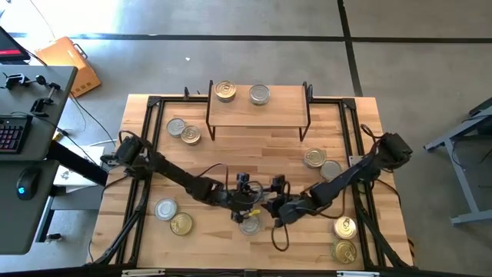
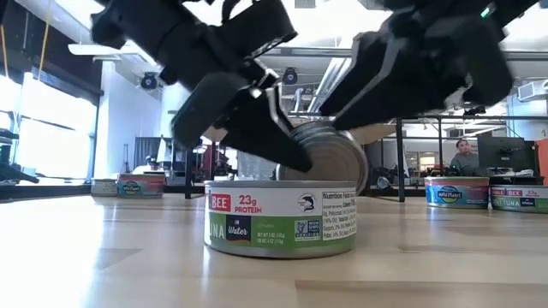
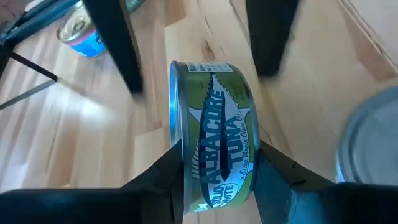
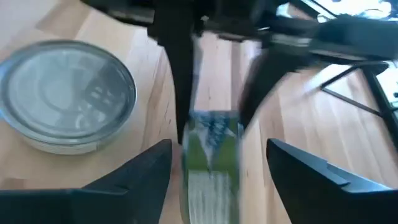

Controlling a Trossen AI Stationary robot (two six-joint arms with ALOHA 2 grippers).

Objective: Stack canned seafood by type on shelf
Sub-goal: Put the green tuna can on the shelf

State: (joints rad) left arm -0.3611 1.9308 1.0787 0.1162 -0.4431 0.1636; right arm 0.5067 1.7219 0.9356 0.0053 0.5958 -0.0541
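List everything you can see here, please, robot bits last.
shelf: one, light wood on black legs, far edge of the table.
tins on shelf: two, one gold lid, one silver.
tins on table: nine lying flat, five gold, four silver, in pairs left and right, one under the grippers.
held tin: one, green label, standing on edge.
table: one, wooden slats.
keyboard: one, dark, on the side desk.
person: one, far background.
left gripper: shut on the held tin.
right gripper: open, astride that tin.
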